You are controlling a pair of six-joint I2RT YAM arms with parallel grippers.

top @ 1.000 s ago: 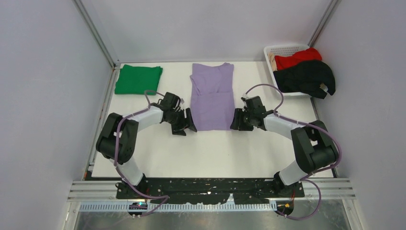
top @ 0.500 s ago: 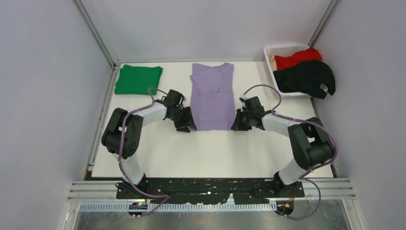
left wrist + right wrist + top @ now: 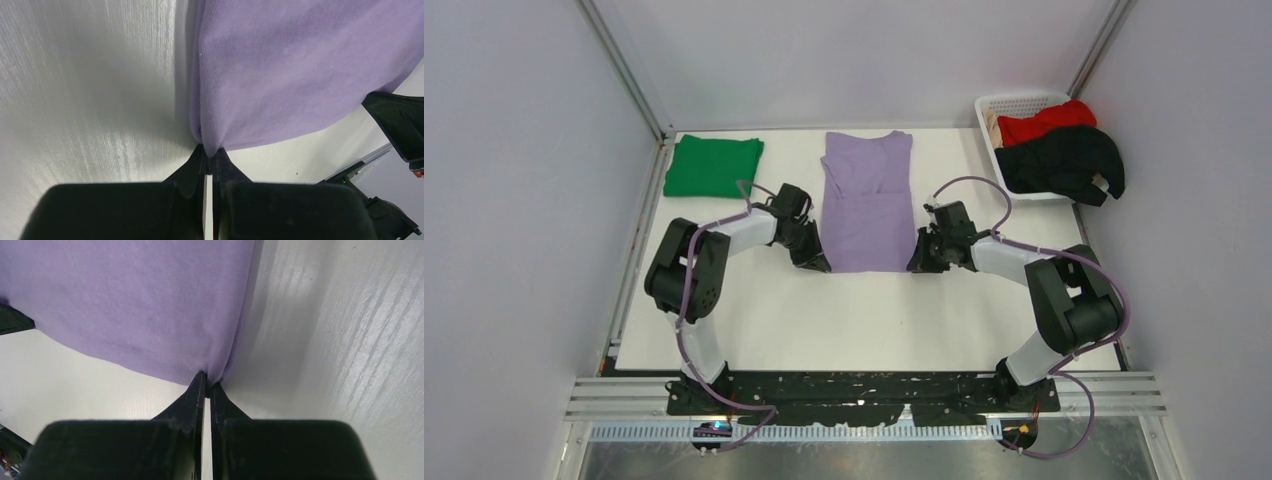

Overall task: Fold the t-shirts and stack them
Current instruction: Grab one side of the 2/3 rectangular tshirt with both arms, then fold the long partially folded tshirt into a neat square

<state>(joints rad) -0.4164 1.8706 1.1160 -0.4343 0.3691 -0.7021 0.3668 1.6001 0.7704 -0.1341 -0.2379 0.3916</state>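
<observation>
- Lavender shirt (image 3: 867, 200) lies flat at the far middle of the table (image 3: 854, 320), collar toward the table's far edge and hem toward the arms. Its sleeves look tucked in, so it forms a long narrow strip.
- Left gripper (image 3: 210, 152) is pinched tight on the hem's left corner. The cloth gathers into a small peak between its fingertips, low against the table.
- Right gripper (image 3: 207, 382) is pinched tight on the hem's right corner in the same way.
- Both near corners are held at once, probably so the hem can rise level and travel toward the collar for a crosswise fold without twisting.
- Each pinch is thin and sits at the very edge. Whether it catches every layer or only the top one cannot be told.
- Green shirt (image 3: 712, 165) sits folded into a neat rectangle at the table's far left corner, well apart from the lavender one. It seems parked there as the base of the stack.
- Basket (image 3: 1024, 103) stands at the table's far right corner, holding a red shirt (image 3: 1049, 122) and a black shirt (image 3: 1064, 160) unfolded. The black one spills over the rim.
</observation>
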